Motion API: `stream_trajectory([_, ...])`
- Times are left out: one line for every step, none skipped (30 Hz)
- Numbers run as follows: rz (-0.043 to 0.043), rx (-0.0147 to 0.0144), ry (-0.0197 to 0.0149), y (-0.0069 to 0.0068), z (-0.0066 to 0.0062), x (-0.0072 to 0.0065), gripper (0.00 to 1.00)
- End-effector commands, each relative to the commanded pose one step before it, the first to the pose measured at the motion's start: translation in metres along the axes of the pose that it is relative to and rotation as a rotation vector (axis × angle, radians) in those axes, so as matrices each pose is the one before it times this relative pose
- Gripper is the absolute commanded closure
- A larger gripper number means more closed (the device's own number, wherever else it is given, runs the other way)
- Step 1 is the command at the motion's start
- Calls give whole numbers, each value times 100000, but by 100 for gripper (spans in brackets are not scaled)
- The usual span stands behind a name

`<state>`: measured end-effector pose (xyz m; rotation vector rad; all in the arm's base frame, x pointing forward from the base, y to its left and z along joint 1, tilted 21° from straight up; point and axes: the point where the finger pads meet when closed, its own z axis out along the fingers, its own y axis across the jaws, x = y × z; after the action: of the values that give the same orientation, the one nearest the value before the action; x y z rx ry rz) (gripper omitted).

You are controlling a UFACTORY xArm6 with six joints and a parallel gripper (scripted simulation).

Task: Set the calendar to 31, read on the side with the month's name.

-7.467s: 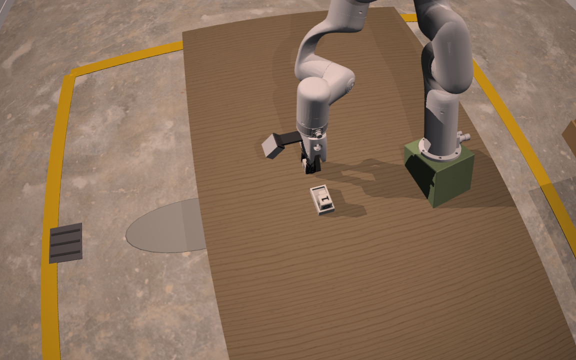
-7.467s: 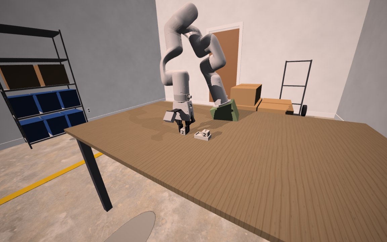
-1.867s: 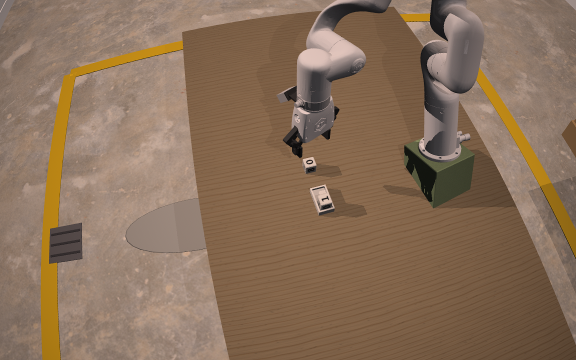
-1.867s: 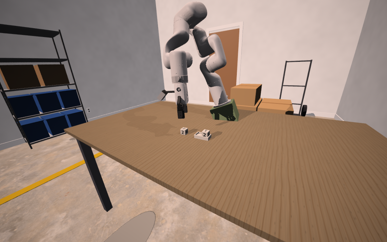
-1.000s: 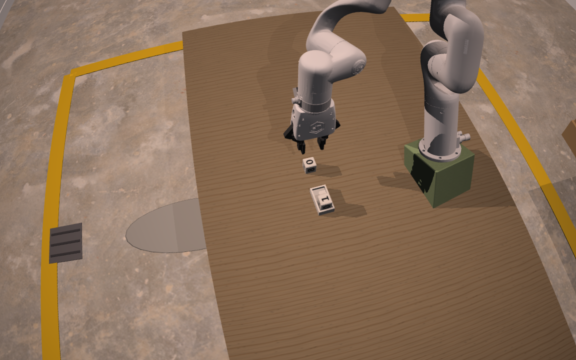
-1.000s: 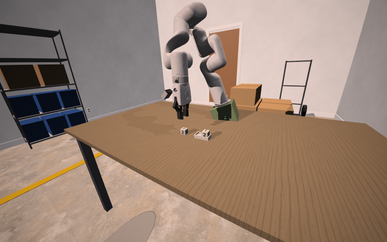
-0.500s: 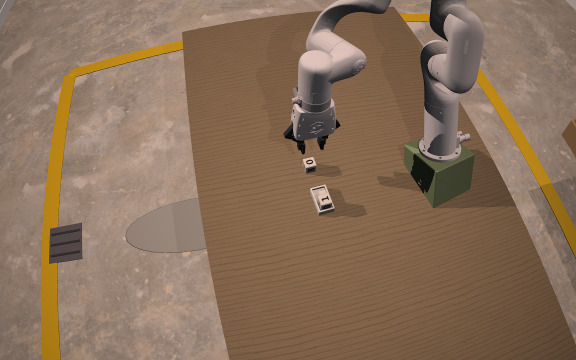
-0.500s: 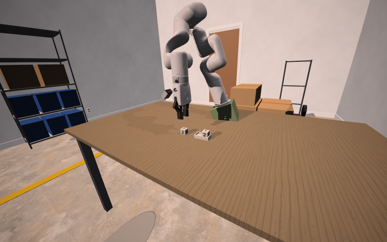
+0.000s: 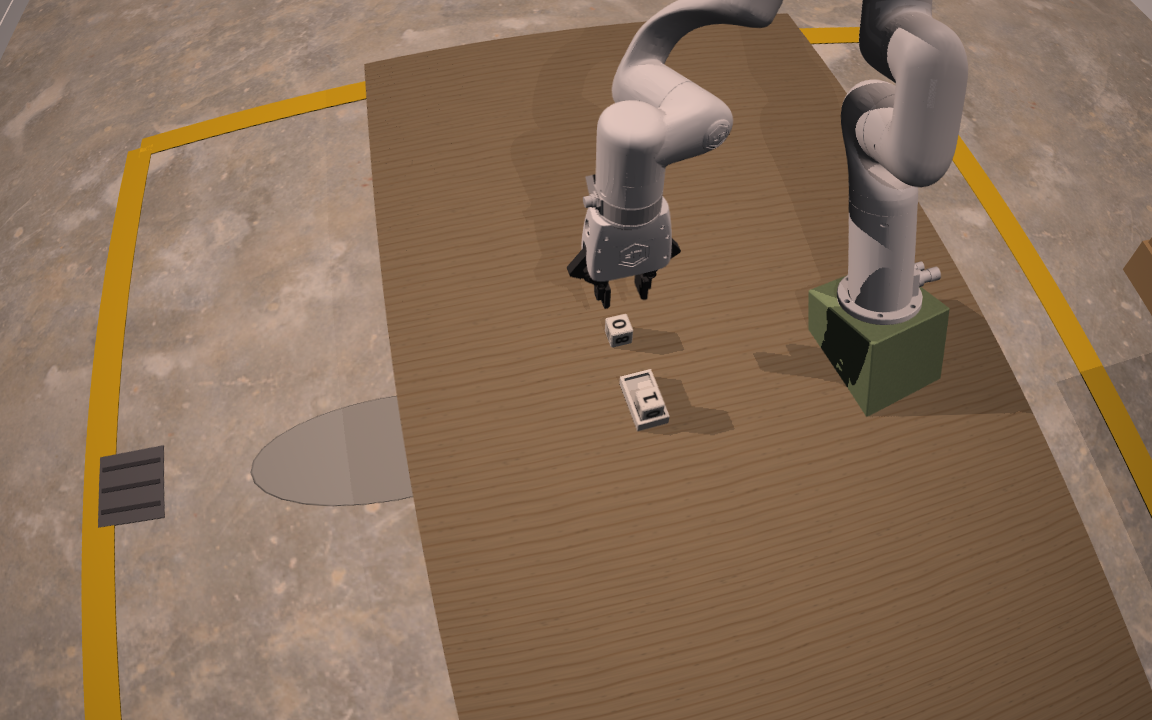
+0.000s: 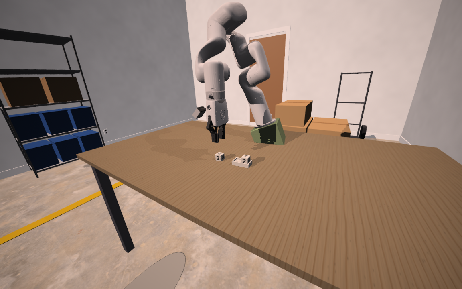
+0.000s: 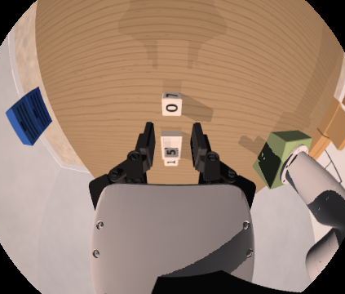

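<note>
A white tray [image 9: 635, 377] [image 10: 240, 164] [image 11: 170, 133] lies flat on the wooden table. One white cube [image 9: 647, 394] [image 10: 245, 159] [image 11: 171, 152] stands in its slot farther from the loose cube. It shows 1 on top, and 2 toward the exterior camera. The other slot is empty. A second cube [image 9: 618, 330] [image 10: 219, 156] [image 11: 171, 104] stands loose on the table just beyond the tray, with 0 on top. My gripper [image 9: 622, 292] [image 10: 216, 137] [image 11: 173, 131] hangs well above the table near the loose cube. Its fingers are partly open with nothing between them.
The arm's green base block [image 9: 880, 344] [image 10: 268, 133] [image 11: 282, 159] stands on the table to the right of the cubes. The table's left edge runs a short way left of the cubes. Shelves and boxes stand off the table.
</note>
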<state>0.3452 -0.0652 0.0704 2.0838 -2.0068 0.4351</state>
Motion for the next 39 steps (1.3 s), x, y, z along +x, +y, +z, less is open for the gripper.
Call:
stream_trajectory([63,326,13,-128,-49,21,53])
stream_trajectory([3,1,7,0,28,-1,53])
stream_trajectory([4,1,9,0,36,-1,53])
stream_trajectory([5,1,11,0,45,-1,53])
stream_trajectory([6,1,12,0,54,-1,53])
stream_trajectory([7,2,13,0,63,-2,53])
stream_trajectory([7,2,14,0,73,-2,53])
stream_trajectory([8,2,14,1,83,-3,53])
stream_trajectory([5,1,10,0,95,-3,53])
stream_trajectory([1,1,4,-1,107,-2,53])
stream_trajectory([0,0,1,0,117,-3,53])
stream_trajectory([-1,0,-3,0,127,-4,53])
stream_trajectory([0,0,-2,0,134,-4,53])
stream_trajectory([1,1,4,-1,139,-3,53])
stream_trajectory([0,0,0,0,0,0,53])
stream_trajectory([0,0,0,0,0,0,53])
stream_trajectory([0,0,-1,0,147,-5,53])
stream_trajectory([-1,-1,-6,1,154,-6,53])
stream_trajectory([1,1,6,-2,154,-3,53])
stream_trajectory([0,0,0,0,160,-5,53])
stream_trajectory([-1,-1,-6,1,166,-7,53])
stream_trajectory([1,1,6,-2,163,-3,53])
stream_trajectory([0,0,0,0,167,-5,53])
stream_trajectory([-1,-1,-6,1,169,-6,53])
stream_trajectory([1,1,6,-2,165,-3,53])
stream_trajectory([0,0,-1,0,167,-5,53])
stream_trajectory([-1,-1,-5,1,166,-6,53])
stream_trajectory([1,1,6,-2,161,-3,53])
stream_trajectory([0,0,-1,0,160,-5,53])
stream_trajectory([-1,-1,-5,1,158,-6,53])
stream_trajectory([1,1,6,-2,151,-3,53])
stream_trajectory([0,0,0,0,0,0,53])
stream_trajectory([0,0,0,0,0,0,53])
stream_trajectory([0,0,0,0,148,-4,53])
stream_trajectory([-1,-1,-6,1,145,-6,53])
stream_trajectory([1,1,5,-1,136,-3,53])
stream_trajectory([0,0,2,-1,131,-3,53])
stream_trajectory([0,0,-2,0,127,-4,53])
stream_trajectory([-1,-1,-5,1,121,-5,53])
